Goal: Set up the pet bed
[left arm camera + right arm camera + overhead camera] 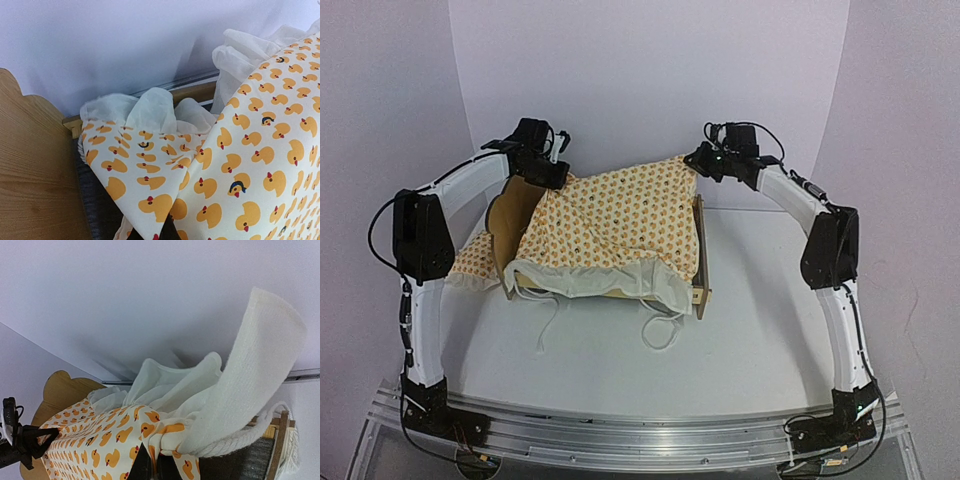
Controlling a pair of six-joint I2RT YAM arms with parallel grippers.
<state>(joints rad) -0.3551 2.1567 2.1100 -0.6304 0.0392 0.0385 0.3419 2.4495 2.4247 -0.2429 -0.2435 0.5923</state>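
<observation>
**White table [770, 330]: cushion [615, 225] held over bed [701, 265]**

Left gripper [552, 172] and right gripper [700, 160] each clamped a far cushion corner. Bed sat mid-table, beneath and slightly nearer, long axis left to right, headboard [510, 215] toward the left arm [420, 235].
</observation>
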